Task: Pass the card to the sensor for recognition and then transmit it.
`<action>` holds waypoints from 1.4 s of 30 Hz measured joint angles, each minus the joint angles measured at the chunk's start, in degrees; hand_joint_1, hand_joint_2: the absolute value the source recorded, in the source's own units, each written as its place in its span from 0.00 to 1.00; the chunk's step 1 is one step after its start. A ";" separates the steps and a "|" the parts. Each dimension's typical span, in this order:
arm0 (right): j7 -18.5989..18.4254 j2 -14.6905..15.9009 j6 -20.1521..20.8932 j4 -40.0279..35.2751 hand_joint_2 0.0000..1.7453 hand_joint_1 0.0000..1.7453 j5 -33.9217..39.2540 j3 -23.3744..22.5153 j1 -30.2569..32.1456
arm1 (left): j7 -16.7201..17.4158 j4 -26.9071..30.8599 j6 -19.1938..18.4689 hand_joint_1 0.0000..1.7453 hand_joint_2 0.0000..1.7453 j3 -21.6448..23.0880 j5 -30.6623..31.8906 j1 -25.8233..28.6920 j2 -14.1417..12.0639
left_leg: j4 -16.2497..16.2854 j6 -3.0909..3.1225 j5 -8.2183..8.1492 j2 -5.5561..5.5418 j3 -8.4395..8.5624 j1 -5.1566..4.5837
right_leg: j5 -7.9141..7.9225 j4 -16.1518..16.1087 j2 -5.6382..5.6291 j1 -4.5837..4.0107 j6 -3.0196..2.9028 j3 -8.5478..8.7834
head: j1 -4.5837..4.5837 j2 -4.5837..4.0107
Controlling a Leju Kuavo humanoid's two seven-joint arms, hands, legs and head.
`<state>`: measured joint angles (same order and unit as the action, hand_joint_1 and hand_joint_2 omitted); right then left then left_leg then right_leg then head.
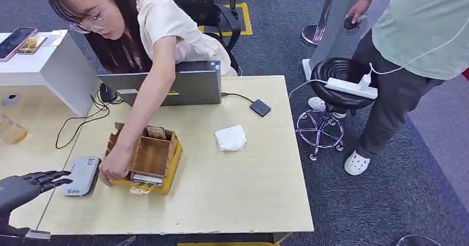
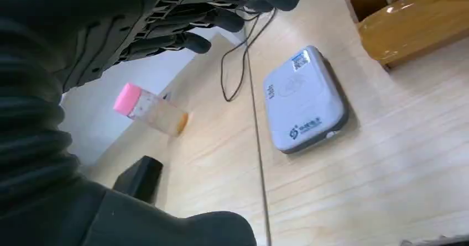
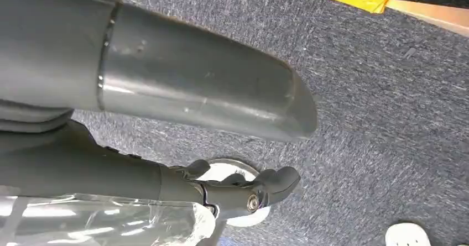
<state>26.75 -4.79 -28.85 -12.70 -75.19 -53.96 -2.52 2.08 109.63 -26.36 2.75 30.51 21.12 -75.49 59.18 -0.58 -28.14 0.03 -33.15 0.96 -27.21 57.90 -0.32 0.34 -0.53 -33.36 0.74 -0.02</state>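
The grey card sensor [image 1: 82, 175] lies flat on the wooden table [image 1: 232, 196], close to its left front part. My left hand [image 1: 33, 182] hovers just left of it, fingers [image 2: 182, 19] stretched out toward it and holding nothing. The left wrist view has the sensor [image 2: 304, 99] ahead of the fingertips. Right of the sensor stands a yellow and brown card box [image 1: 152, 156] with cards [image 1: 156, 131] in it and one card [image 1: 142, 188] at its front edge. A person's hand [image 1: 113, 169] rests on the box's left front corner. My right hand [image 3: 243, 188] hangs over the carpet, holding nothing.
A seated person leans over the table from the far side behind a laptop [image 1: 171, 85]. A white tissue [image 1: 230, 138] and a small black device [image 1: 260, 108] lie further right. A pink-capped bottle [image 2: 152, 110] lies left of the sensor. Another person stands by a stool [image 1: 337, 85].
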 joint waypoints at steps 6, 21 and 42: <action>-0.09 0.00 0.00 0.00 0.00 0.00 -0.09 0.00 -0.11 | 0.20 0.13 0.09 0.00 1.00 0.85 -2.69 -0.22 1.01 | 0.00 0.00 0.00 0.00 0.00 0.01 | -0.01 0.00 0.01 0.00 0.00 0.00 | 0.00 0.00; -0.20 0.00 0.02 0.00 0.00 0.00 -0.44 0.00 -0.32 | 2.49 1.97 2.03 0.00 1.00 0.52 -6.86 4.02 0.74 | 0.00 0.00 0.00 -0.01 0.00 0.01 | -0.02 0.00 0.01 0.00 0.00 0.00 | 0.02 0.00; -0.20 0.00 -0.02 0.00 0.00 0.00 -0.26 0.00 -0.53 | 4.26 2.80 12.22 0.00 1.00 3.21 -2.12 7.47 7.67 | 0.00 0.00 0.00 -0.01 -0.01 0.00 | -0.05 0.00 0.01 0.00 0.02 0.01 | 0.02 0.00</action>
<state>26.56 -4.79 -28.87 -12.70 -75.45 -53.96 -3.05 6.34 112.43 -14.14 5.97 28.39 28.60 -67.82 59.18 -0.58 -28.14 0.03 -33.15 0.96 -27.26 57.90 -0.31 0.35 -0.51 -33.36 0.77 -0.02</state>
